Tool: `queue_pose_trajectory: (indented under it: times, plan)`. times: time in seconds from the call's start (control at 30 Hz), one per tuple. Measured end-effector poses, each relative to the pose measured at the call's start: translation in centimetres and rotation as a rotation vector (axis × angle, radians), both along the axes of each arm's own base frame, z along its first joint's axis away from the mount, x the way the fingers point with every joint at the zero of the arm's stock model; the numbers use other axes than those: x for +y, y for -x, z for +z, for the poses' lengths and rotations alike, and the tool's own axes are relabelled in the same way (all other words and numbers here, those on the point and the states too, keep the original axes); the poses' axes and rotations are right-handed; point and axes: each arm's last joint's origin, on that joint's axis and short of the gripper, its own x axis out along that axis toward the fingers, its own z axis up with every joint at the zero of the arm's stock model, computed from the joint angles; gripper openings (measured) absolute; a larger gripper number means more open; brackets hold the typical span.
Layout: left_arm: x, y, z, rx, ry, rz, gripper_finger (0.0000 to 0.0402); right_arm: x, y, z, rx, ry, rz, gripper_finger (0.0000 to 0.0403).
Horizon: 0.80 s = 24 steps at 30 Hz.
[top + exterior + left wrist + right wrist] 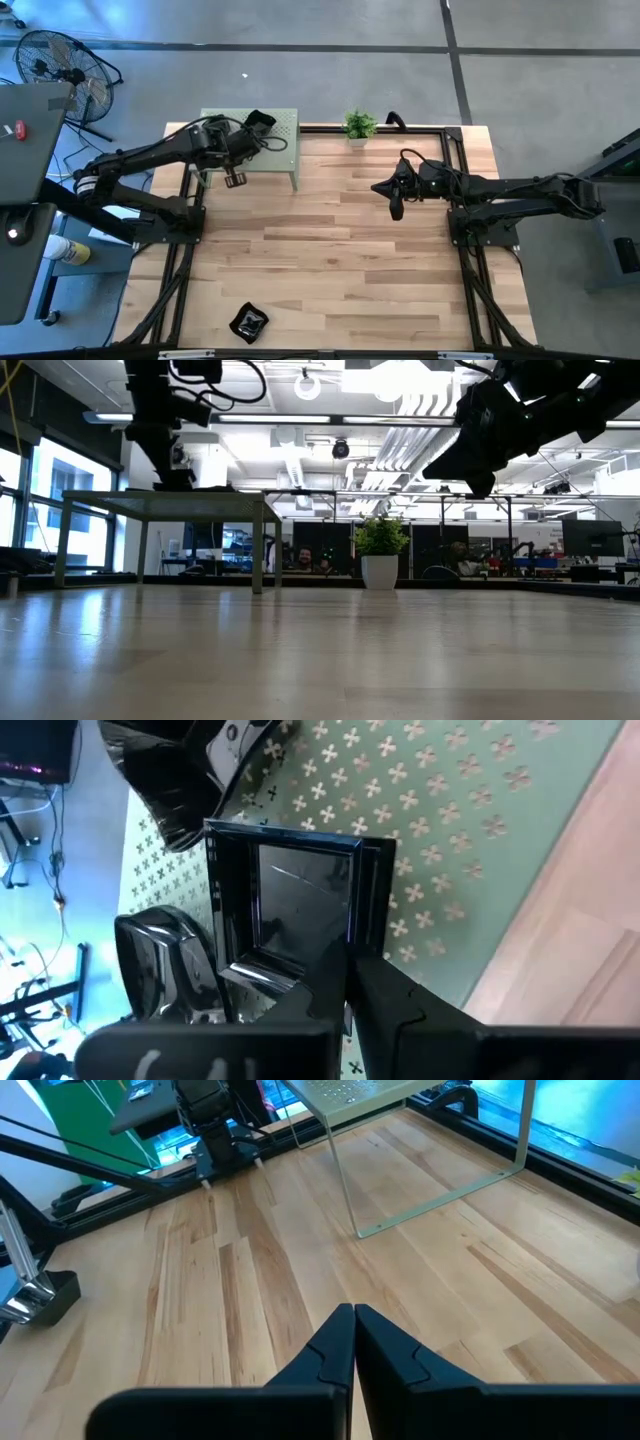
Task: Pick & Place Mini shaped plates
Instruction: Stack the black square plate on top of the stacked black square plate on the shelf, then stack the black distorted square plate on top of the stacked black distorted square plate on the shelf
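Observation:
A square glossy black mini plate (300, 905) sits over the green perforated side table (470, 830) (282, 150) at the table's far left. My left gripper (347, 982) (235, 177) is shut near its rim, pointing down at it. Two more black plates, one (165, 970) and another (165, 790), lie beside it on the green top. A wavy black plate (248, 322) lies flat on the wooden table by the near edge. My right gripper (354, 1330) (396, 206) hangs shut and empty above the wood, right of the middle. My left gripper is shut and empty near the square plate, coming from above and pointing down. The plate reaches away from the fingers over the green top. Whether it rests on the top or is lifted off, I cannot tell.
A small potted plant (360, 125) (380, 550) stands at the far edge beside the green table. Black frame rails (455, 170) border the wooden top. Bare wood (330, 260) spans the middle. People sit in the room beyond (300, 557).

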Motion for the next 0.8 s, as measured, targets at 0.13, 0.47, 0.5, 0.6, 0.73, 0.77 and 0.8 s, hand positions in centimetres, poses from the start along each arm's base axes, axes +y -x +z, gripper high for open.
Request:
queue_pose_trajectory:
  times: [0.13, 0.47, 0.5, 0.6, 0.73, 0.77, 0.8]
  plan:
    - [0.3, 0.2, 0.0, 0.007, -0.004, 0.013, 0.0032, 0.0, 0.0, 0.0, 0.0, 0.0, 0.0, 0.0007]
    - [0.5, 0.3, 0.0, 0.004, -0.001, 0.026, 0.0101, -0.1, 0.0, 0.0, 0.002, 0.008, -0.018, 0.0007]
    - [0.5, 0.3, 0.2, 0.002, 0.0, 0.031, 0.0101, -0.1, 0.0, 0.0, 0.002, 0.008, -0.019, 0.0007]
    - [0.5, 0.3, 1.1, -0.038, -0.001, 0.052, 0.0102, -0.1, 0.0, 0.0, 0.002, 0.007, -0.019, 0.0007]
    - [0.2, 0.2, 2.4, -0.175, 0.107, 0.107, 0.0102, -0.1, 0.0, 0.0, 0.002, 0.007, -0.019, 0.0007]
    - [0.1, 0.1, 2.6, -0.209, 0.143, 0.126, 0.0099, -0.1, 0.0, 0.0, 0.002, 0.007, -0.019, 0.0007]
    - [0.0, 0.1, 2.7, -0.238, 0.177, 0.144, 0.0094, -0.1, 0.0, 0.0, 0.001, 0.007, -0.019, 0.0007]
